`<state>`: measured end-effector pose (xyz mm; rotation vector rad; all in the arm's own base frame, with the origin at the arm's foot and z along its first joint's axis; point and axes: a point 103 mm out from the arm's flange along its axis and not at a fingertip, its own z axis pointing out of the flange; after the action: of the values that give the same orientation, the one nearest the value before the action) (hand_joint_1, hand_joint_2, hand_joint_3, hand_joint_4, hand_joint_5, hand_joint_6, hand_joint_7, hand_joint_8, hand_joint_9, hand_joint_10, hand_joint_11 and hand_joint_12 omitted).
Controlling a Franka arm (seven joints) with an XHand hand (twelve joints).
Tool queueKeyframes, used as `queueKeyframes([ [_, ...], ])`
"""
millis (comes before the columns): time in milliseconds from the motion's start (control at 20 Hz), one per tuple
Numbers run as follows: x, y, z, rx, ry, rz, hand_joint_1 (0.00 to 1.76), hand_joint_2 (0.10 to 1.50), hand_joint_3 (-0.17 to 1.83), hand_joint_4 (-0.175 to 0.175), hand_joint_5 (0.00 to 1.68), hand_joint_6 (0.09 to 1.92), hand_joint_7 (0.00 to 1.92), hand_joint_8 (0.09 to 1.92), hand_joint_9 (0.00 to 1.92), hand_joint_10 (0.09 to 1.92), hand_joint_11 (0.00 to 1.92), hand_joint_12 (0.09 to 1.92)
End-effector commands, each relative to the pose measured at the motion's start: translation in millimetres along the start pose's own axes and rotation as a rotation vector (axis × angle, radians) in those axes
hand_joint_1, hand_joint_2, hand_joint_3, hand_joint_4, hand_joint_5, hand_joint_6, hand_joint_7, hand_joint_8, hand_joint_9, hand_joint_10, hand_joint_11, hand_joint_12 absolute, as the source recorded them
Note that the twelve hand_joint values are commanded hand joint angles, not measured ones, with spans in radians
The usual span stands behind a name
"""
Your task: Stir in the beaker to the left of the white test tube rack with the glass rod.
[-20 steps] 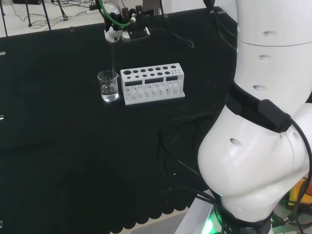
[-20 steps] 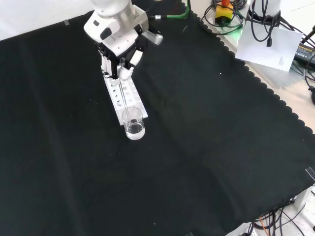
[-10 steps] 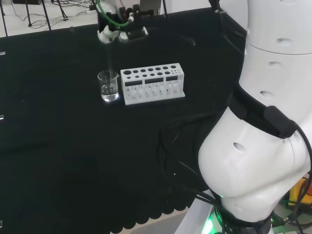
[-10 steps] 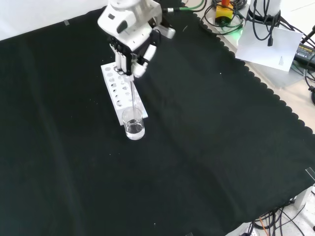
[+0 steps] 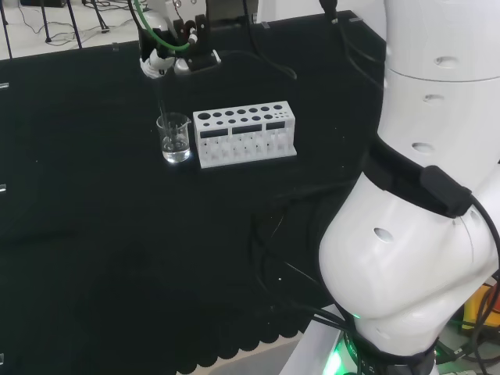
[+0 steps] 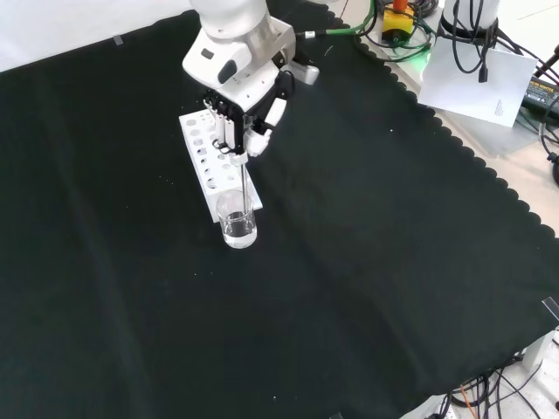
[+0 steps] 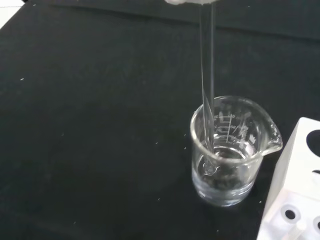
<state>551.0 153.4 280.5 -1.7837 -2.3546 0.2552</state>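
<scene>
Black cloth [image 6: 367, 262] covered the bench. White test tube rack [image 5: 245, 133] stood toward the cloth's far edge in the head view. Hand [image 6: 247, 109], above, pinched the glass rod [image 7: 206, 80]. Beaker [image 5: 173, 138] stood just off the rack's left end; rod tip rested inside, in clear liquid.

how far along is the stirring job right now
Done: the robot hand holds the glass rod, and the rod's lower end already sits in the liquid in the beaker beside the white test tube rack. In hand: stirring, rod in the beaker. Left: finishing the stir and lifting the rod out.
</scene>
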Motion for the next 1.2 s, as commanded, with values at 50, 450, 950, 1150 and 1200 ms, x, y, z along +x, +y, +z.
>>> queueKeyframes([
  [50, -29.0, 29.1, -6.0, -0.024, 0.014, 0.057, 1.31, 1.1, -0.17, -0.175, 1.39, 0.09, 1.16, 1.05, 1.59, 0.89, 1.66, 0.63],
  [450, -86.4, -19.4, -3.6, -0.044, 0.041, 0.062, 1.31, 1.1, -0.17, -0.175, 1.39, 0.09, 1.16, 1.05, 1.59, 0.89, 1.66, 0.63],
  [950, -51.6, -31.2, 6.1, -0.048, 0.034, 0.047, 1.31, 1.1, -0.17, -0.175, 1.39, 0.09, 1.16, 1.05, 1.59, 0.89, 1.66, 0.63],
  [1150, -21.6, -26.3, 7.4, -0.036, 0.035, -0.012, 1.31, 1.1, -0.17, -0.175, 1.39, 0.09, 1.16, 1.05, 1.6, 0.89, 1.66, 0.63],
  [1200, -16.8, -23.1, 8.0, -0.031, 0.035, -0.02, 1.31, 1.1, -0.17, -0.175, 1.39, 0.09, 1.16, 1.05, 1.6, 0.89, 1.66, 0.63],
])
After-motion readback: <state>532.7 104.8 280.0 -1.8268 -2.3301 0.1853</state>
